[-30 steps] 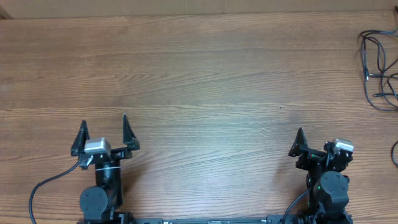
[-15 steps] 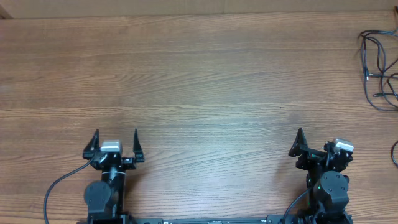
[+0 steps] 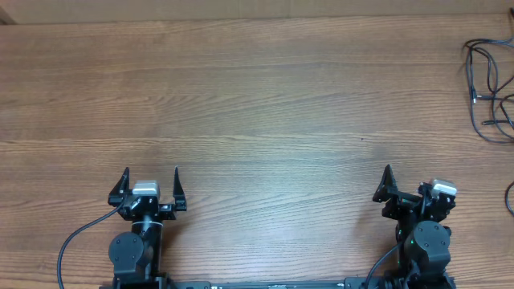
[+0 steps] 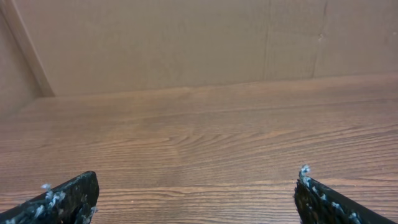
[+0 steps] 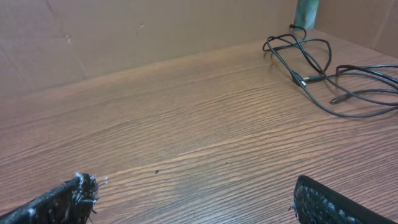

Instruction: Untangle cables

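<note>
The cables [image 3: 488, 88] are thin black wires lying in a loose tangle on the wooden table [image 3: 265, 96] at the far right edge. They also show in the right wrist view [image 5: 311, 65], far ahead to the right, with small plug ends. My left gripper [image 3: 150, 178] is open and empty near the front left, far from the cables; its wrist view shows only bare wood between the jaws [image 4: 195, 186]. My right gripper [image 3: 411, 189] is open and empty at the front right, well short of the cables; nothing lies between its jaws [image 5: 193, 193].
A cardboard wall [image 4: 186, 43] stands along the table's back edge. A thick black cord [image 3: 72, 241] loops from the left arm's base. Another black wire [image 3: 509, 197] shows at the right edge. A green post [image 5: 306, 11] stands behind the cables.
My left gripper has drawn back toward its base and its fingers sit lower than a second ago; it has held still since. The right arm and cables have not moved.
</note>
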`<action>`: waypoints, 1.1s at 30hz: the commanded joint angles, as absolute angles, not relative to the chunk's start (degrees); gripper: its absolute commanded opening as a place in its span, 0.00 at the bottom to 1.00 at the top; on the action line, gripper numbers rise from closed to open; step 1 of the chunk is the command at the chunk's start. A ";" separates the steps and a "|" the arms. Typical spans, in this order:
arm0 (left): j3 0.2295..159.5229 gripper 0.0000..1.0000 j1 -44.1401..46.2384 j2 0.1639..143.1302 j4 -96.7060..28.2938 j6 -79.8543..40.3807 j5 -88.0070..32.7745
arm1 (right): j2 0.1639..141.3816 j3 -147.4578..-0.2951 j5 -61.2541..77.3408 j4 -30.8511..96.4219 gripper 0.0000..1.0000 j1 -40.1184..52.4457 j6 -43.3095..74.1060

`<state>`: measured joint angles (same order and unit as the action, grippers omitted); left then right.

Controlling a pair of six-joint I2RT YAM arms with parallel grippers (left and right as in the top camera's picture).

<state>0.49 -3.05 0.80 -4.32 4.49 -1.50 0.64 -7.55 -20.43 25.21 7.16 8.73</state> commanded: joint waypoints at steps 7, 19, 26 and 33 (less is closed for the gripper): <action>0.27 1.00 -3.36 0.25 -4.45 5.17 -1.52 | 0.40 -7.51 -21.39 26.11 1.00 7.33 8.47; 0.27 1.00 -3.36 0.25 -4.45 5.17 -1.52 | 0.40 -7.51 -21.37 26.11 1.00 7.33 8.47; 0.27 1.00 -3.36 0.25 -4.45 5.19 -1.52 | 0.38 -7.46 -17.87 22.98 1.00 7.33 8.56; 0.27 1.00 -3.36 0.25 -4.45 5.17 -1.52 | 0.38 -7.44 -10.31 6.52 1.00 7.33 8.47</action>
<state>0.49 -3.05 0.80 -4.32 4.51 -1.50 0.69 -7.22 -15.20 7.22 7.16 8.73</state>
